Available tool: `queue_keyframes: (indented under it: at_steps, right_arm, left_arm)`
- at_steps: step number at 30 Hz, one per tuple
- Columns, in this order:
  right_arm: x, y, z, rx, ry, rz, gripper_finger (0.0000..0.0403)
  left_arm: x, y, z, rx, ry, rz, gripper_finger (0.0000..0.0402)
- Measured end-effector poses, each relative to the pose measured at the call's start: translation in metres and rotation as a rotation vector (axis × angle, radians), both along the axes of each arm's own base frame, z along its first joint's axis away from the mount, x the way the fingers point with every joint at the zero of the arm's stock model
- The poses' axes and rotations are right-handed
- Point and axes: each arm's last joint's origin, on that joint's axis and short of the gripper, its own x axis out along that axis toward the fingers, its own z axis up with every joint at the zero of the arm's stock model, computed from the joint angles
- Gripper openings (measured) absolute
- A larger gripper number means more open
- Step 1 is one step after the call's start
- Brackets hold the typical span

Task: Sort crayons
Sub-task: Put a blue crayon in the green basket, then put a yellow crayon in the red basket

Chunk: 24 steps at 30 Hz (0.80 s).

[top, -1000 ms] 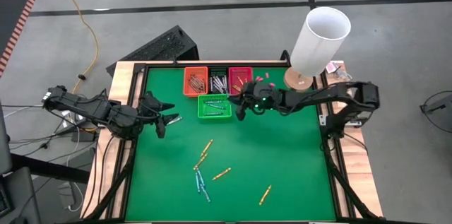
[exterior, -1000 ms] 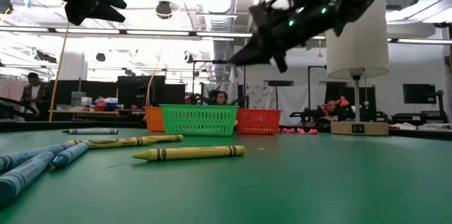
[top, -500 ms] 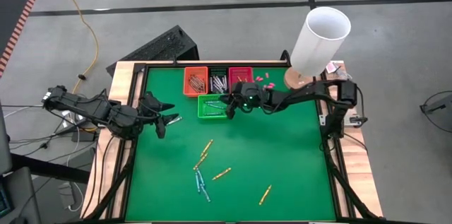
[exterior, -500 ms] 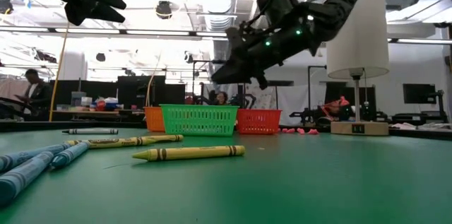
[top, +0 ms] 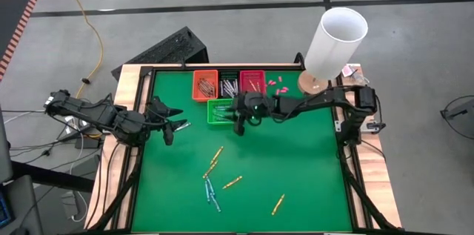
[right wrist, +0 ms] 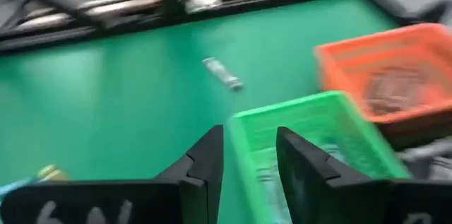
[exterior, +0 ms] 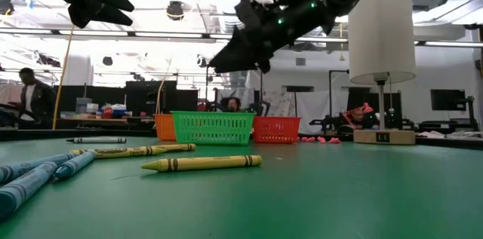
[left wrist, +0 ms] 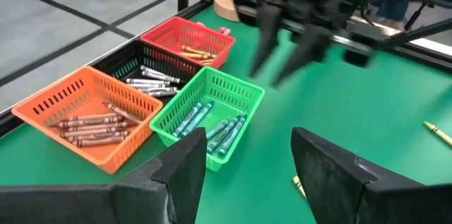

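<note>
Four small baskets stand at the table's far middle: orange (top: 205,84), black (top: 228,85), red (top: 252,81), and green (top: 221,112) just in front of them, each with crayons inside. Loose yellow crayons (top: 215,155) and blue crayons (top: 208,188) lie flat on the green mat nearer the front. My right gripper (top: 238,122) hovers above the green basket's (right wrist: 311,132) right side, open, with nothing between its fingers (left wrist: 263,46). My left gripper (top: 172,127) hangs open above the table's left side.
A lamp with a tall white shade (top: 337,35) stands on a wooden base at the far right corner. A few pink bits (top: 275,83) lie beside the red basket. A grey crayon (right wrist: 222,73) rests near the left arm. One further yellow crayon lies front right.
My right gripper has travelled toward the table's left edge, from beside the red basket to above the green basket, rolling a little at the wrist. The loose crayons on the mat have not moved.
</note>
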Motion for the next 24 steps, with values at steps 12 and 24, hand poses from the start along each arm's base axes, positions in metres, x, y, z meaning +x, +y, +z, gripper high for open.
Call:
queue_keyframes:
  at_steps: [12,24]
  right_arm:
    - [-0.047,0.113,-0.005,0.212,0.601,0.124,0.0128]
    - [-0.078,0.203,0.011,0.282,0.665,0.254,0.0128]
  left_arm:
    - [0.001,-0.001,0.000,-0.013,0.000,-0.020,0.0197]
    - [0.007,-0.002,-0.003,-0.027,0.013,-0.007,0.0197]
